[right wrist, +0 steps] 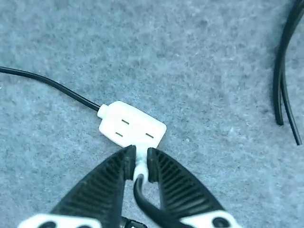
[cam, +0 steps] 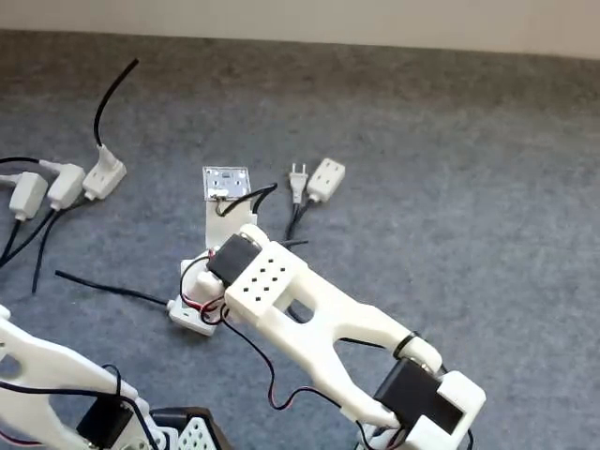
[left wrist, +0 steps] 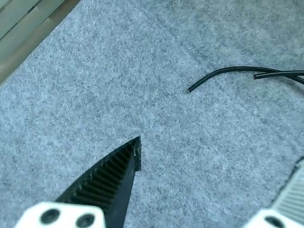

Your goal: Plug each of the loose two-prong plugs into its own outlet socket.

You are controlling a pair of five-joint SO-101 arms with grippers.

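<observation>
While the right arm lies stretched over the grey carpet point(cam: 469, 141), its black ridged right gripper point(right wrist: 138, 159) is pinched on a small white two-prong plug point(right wrist: 139, 170), whose black cord trails back between the fingers; the plug's front touches the near side of a white rectangular outlet socket point(right wrist: 132, 127), which lies flat with its slots facing up and a thin black lead point(right wrist: 47, 83) running off its far end; whether the prongs are seated cannot be told. Beyond that arm sits a small shiny square plate point(cam: 227, 181); just past it a loose two-prong plug point(cam: 297, 176) lies beside a second white socket point(cam: 326, 178); three white corded sockets point(cam: 66, 185) cluster at the carpet's far left. Spread wide, the left gripper point(left wrist: 218, 159) hangs above bare carpet near a black cord end point(left wrist: 190, 89).
</observation>
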